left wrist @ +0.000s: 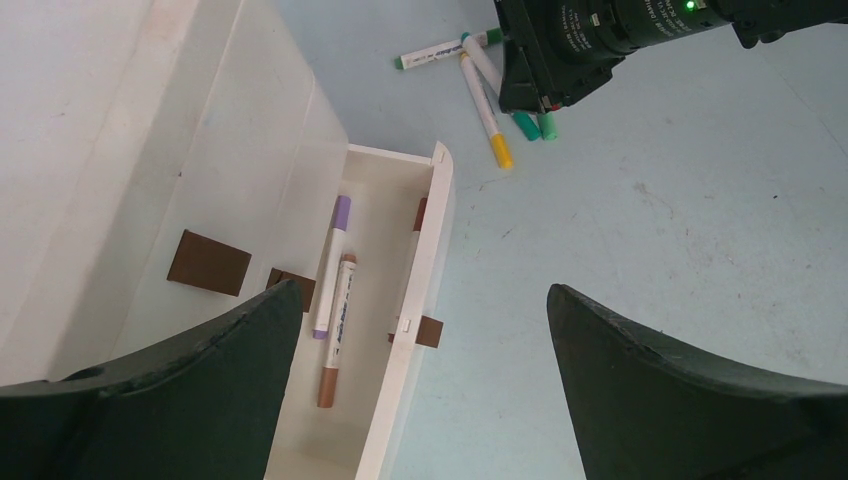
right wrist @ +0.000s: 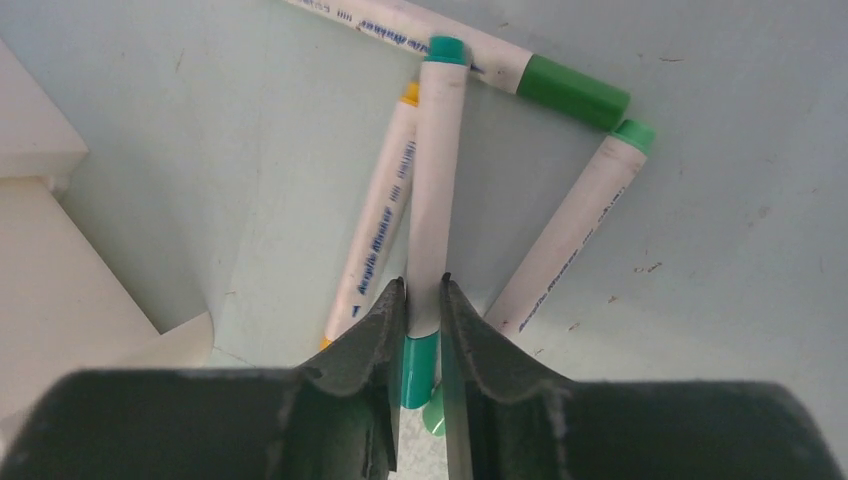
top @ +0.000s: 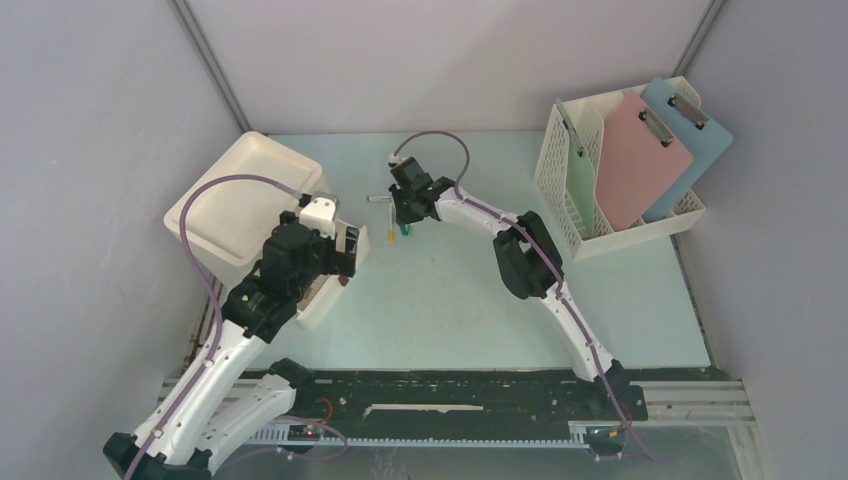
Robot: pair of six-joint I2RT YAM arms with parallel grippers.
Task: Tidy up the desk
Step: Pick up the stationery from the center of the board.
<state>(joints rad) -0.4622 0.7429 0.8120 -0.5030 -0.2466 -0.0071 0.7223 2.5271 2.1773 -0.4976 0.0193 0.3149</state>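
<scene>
Inspector: Loose markers, count?
Clerk: Four: green marker (right wrist: 572, 92), second green marker (right wrist: 575, 215), teal marker (right wrist: 437, 180), yellow marker (right wrist: 375, 235).
Inspector: In the drawer (left wrist: 390, 158)?
Clerk: Two confirmed: purple marker (left wrist: 335, 250), brown marker (left wrist: 338, 330). Possibly a third at the wall, but the view is poor.
Inspector: Clipboards?
Clerk: Three: green clipboard (top: 578, 190), pink clipboard (top: 640, 160), blue clipboard (top: 700, 140). One rack (top: 650, 225), one bin (top: 225, 200).

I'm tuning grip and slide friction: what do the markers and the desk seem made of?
The markers: smooth, slightly glossy plastic, going by the printed white barrels and moulded coloured caps. The desk: likely a matte painted or laminate sheet; flat, uniform mint green, low sheen, with scuffs and dark specks.
</scene>
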